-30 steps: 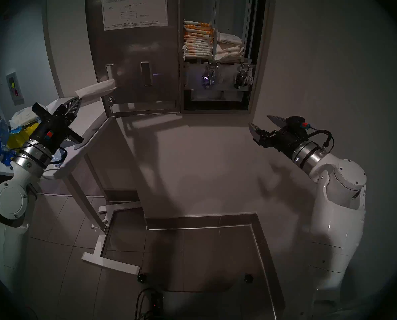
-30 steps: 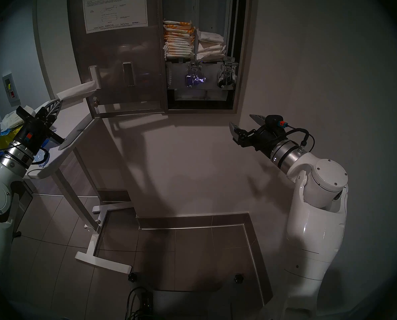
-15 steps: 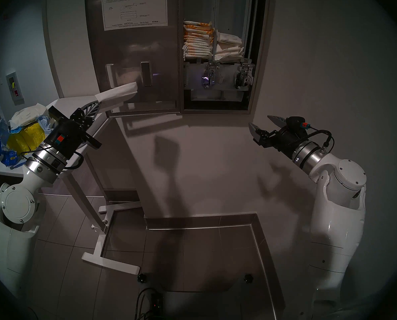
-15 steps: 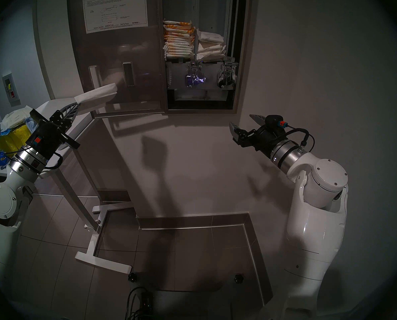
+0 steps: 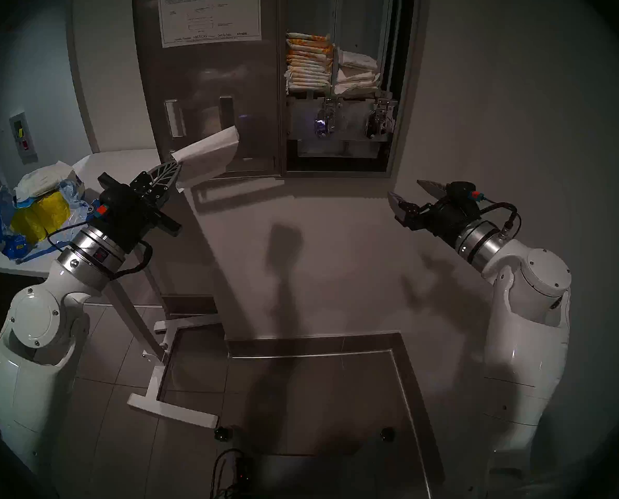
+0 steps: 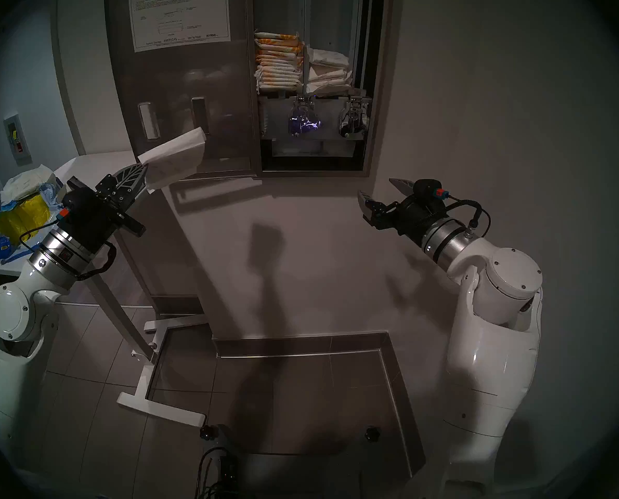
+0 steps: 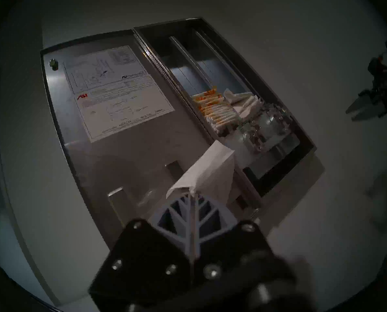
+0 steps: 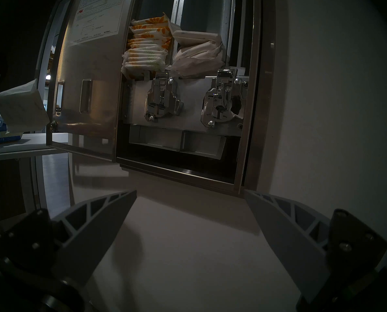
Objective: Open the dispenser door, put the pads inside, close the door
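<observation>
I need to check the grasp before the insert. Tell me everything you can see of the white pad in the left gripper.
The white pad is a flat, plain white wrapped packet, soft-looking and slightly creased. The left gripper is shut on one end; the rest sticks out free, angled upward toward the open dispenser door. Its far end lies in front of the door's lower part, touching nothing that shows. In the left wrist view one side of the wrapper folds over above the fingertips.

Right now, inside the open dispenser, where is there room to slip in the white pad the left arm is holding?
Most room is above the short white stack in the right column. The orange-printed stack in the left column rises higher, with less room. Below both, the chrome mechanisms crowd the shelf. The pad in the left gripper is in front of the open door.
</observation>
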